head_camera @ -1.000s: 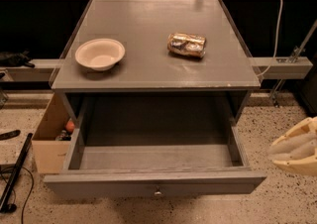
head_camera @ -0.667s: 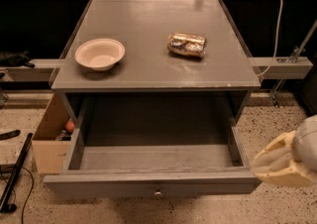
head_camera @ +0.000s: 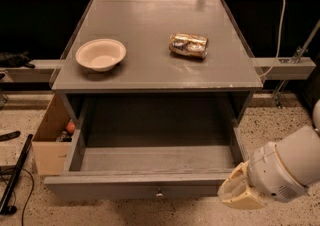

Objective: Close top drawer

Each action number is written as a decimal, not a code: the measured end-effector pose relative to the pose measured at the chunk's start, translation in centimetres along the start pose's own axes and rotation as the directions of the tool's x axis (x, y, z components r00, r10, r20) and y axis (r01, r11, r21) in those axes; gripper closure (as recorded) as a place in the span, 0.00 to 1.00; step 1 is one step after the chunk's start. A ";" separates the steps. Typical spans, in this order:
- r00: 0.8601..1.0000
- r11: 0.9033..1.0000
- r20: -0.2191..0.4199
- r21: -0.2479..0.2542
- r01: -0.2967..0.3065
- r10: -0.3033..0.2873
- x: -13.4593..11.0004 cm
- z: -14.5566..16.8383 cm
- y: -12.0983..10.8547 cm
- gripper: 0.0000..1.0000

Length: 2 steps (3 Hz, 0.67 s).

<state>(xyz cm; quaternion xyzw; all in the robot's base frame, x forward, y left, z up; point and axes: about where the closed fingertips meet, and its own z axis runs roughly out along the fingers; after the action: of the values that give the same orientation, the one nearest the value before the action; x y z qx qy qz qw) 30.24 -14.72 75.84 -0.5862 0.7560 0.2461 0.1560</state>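
The top drawer is a wide grey wooden drawer pulled fully out from under the grey table top. Its deep boxy inside holds nothing. Its flat front carries one small round metal knob at centre. My gripper, cream-coloured on a white arm, is at the lower right, touching or just in front of the right end of the drawer front.
On the table top stand a white bowl at left and a crumpled shiny packet at right. A cardboard box with small items sits on the floor left of the drawer. A black pole lies at far left.
My arm and gripper have moved left and down from the right edge of the view to the right end of the drawer front. The drawer has not visibly moved.
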 end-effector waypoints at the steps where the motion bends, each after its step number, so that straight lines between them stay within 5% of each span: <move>1: 1.000 0.999 -0.002 -0.035 0.021 -0.021 -0.3 3.2 -1.0 1.00; 2: 1.000 0.999 0.019 -0.032 -0.004 0.004 0.9 6.4 -2.7 1.00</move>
<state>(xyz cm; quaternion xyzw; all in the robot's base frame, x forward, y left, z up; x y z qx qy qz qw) 32.25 -12.39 69.55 -0.5847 0.7517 0.2638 0.1533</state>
